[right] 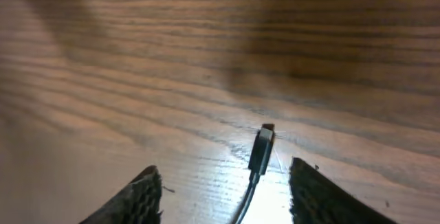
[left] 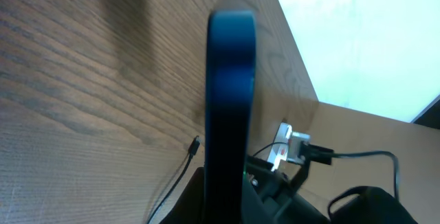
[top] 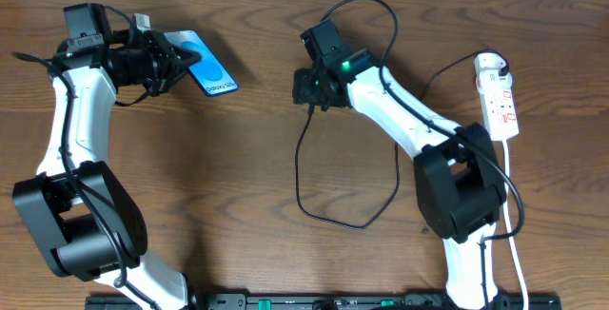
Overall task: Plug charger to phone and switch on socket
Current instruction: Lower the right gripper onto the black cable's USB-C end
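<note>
The phone (top: 207,68), blue-screened, is held at its left long edge by my left gripper (top: 169,63), which is shut on it at the far left of the table. The left wrist view shows the phone (left: 230,100) edge-on, rising from between the jaws. The charger (top: 298,172) is a thin black cable looping over the middle of the table. Its plug tip (right: 262,147) lies flat on the wood between the fingers of my right gripper (right: 223,189). That gripper (top: 309,89) stands open around the tip without touching it. The socket (top: 500,96), a white strip with red markings, lies at the far right.
A white cord (top: 512,205) runs from the strip toward the table's front edge beside the right arm's base. The far table edge (left: 295,45) shows in the left wrist view. A black rail (top: 324,301) lines the front edge.
</note>
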{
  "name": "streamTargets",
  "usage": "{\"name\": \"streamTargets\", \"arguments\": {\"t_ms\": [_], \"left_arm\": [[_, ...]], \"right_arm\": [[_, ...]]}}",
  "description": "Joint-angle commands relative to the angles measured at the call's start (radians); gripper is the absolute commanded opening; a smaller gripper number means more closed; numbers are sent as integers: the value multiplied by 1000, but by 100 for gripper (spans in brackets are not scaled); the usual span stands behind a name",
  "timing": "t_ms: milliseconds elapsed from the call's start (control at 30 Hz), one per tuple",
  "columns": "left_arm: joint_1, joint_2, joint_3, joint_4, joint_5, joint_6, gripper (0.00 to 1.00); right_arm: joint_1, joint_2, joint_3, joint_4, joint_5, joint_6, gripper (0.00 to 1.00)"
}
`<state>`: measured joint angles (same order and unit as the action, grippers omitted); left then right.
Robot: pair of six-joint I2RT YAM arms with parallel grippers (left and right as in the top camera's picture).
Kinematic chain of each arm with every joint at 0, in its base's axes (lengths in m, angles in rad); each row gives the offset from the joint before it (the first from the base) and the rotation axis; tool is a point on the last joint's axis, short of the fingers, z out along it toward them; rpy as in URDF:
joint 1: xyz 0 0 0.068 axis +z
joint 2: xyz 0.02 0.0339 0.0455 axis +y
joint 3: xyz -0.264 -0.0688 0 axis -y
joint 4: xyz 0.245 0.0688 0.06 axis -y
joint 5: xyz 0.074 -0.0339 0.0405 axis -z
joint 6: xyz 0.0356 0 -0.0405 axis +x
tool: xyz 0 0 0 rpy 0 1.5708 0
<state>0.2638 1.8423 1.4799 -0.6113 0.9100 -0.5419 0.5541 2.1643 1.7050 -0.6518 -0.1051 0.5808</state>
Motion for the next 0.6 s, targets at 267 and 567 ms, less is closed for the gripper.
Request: {"name": "streamTargets", "arguments": {"t_ms": [267,567], "left_arm": [[2,-17,11,6,20,18,7],[2,-17,11,5,20,18,7]], "right_arm": [[74,66,7,-53,209,108,42],[75,127,7,-46,210,123,38]]}}
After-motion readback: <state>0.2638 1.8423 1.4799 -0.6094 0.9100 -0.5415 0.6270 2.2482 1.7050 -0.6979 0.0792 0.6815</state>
